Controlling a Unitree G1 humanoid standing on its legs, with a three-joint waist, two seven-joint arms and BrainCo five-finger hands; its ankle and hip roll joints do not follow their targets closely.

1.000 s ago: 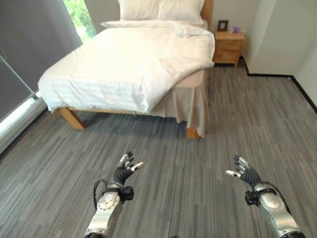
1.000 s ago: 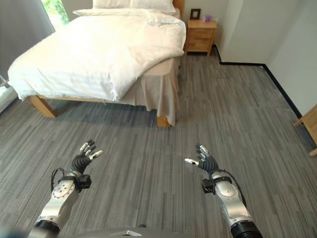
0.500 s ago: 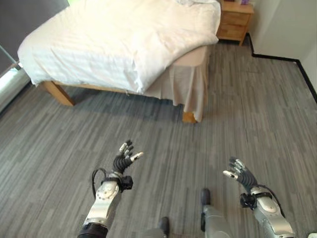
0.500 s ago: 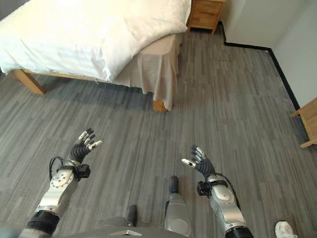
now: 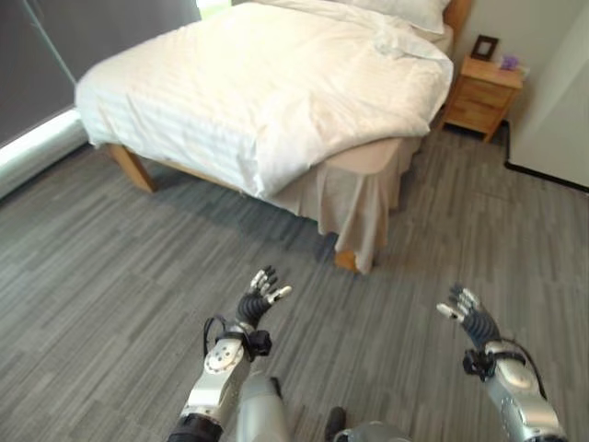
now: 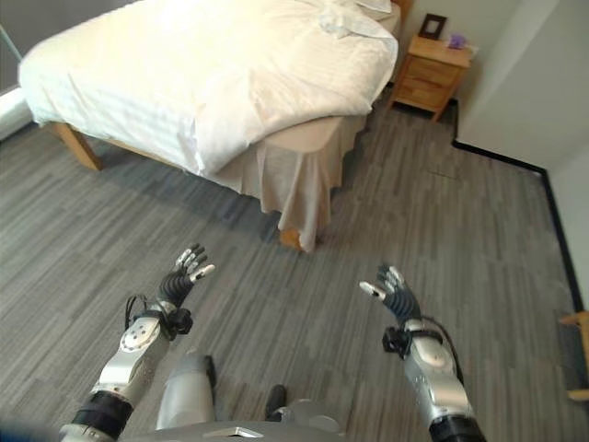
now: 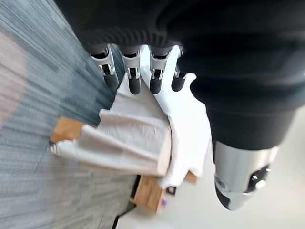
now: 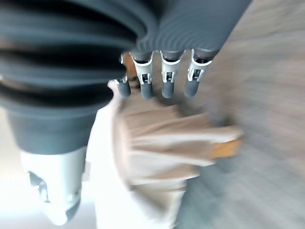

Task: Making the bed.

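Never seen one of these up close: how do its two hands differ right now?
The left hand is raised nearer the white duvet, before the bed's foot; the right hand hangs over bare grey floor, farther from it. Shared: both are open, fingers relaxed, holding nothing and touching nothing.

Left hand (image 7: 143, 76) is held out with fingers straight and relaxed, nothing grasped. Past the fingertips the bed (image 7: 128, 143) is seen, well apart: white duvet (image 7: 190, 129) draped over a beige bed skirt (image 7: 114, 148). Grey floor (image 7: 28, 114) lies beneath.
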